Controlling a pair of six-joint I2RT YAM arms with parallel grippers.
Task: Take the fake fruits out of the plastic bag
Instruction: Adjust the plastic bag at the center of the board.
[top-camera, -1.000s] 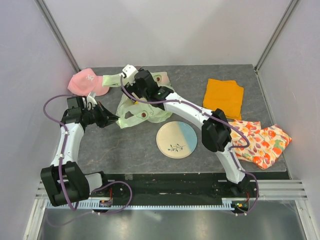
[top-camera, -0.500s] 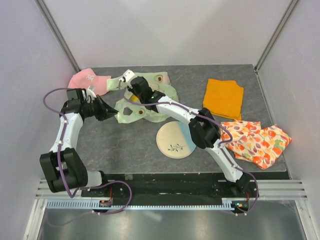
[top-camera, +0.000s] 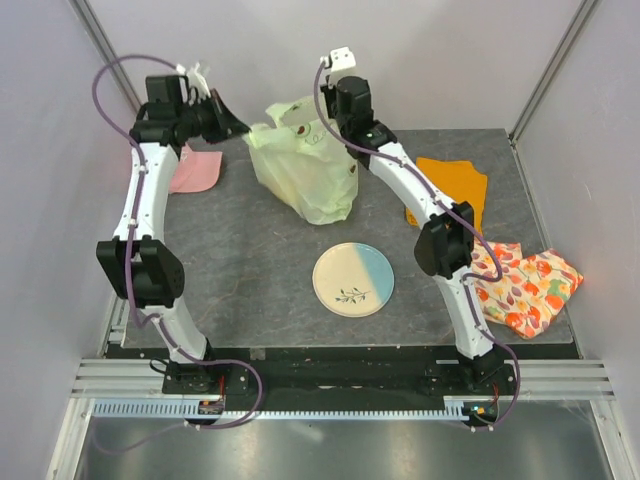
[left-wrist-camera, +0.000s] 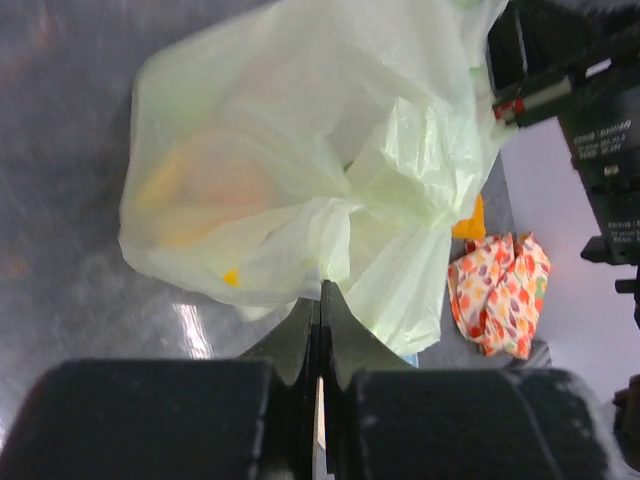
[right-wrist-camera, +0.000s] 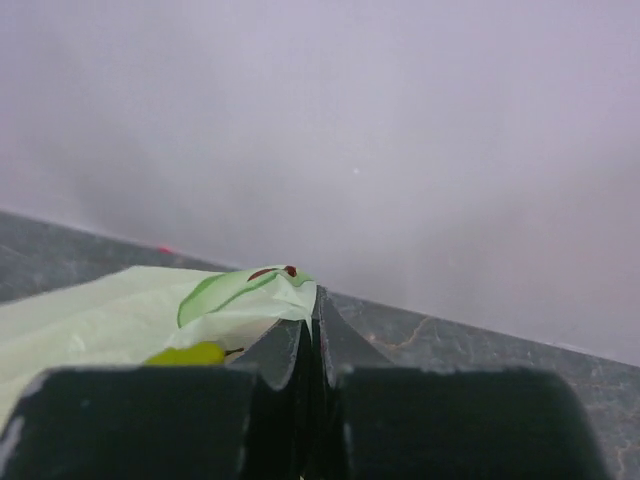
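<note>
The thin, crinkly, translucent pale yellow-green plastic bag (top-camera: 305, 170) hangs between the two arms over the back of the dark grey table (top-camera: 250, 260). The left arm (top-camera: 140, 200) reaches high and bends to point right. The left arm's jaws are clenched on a bunched fold at the bag's left top edge. The right arm (top-camera: 410, 185) stretches up and back, and the right arm's jaws are pinched tight on the bag's other top edge. The film sags in a loose pouch. Through it the small glossy fake fruits (left-wrist-camera: 200, 195) show only as blurred orange and yellow shapes, too vague to name. Whether the pouch's bottom touches the table cannot be told. Half a second ago the bag lay crumpled on the table with both arms low; now it is lifted and drawn open. Near it lie a pink cap (top-camera: 195, 170), an orange cloth (top-camera: 455, 185) and a round cream-and-blue plate (top-camera: 353, 280), with a floral cloth (top-camera: 525, 285) farther right.
</note>
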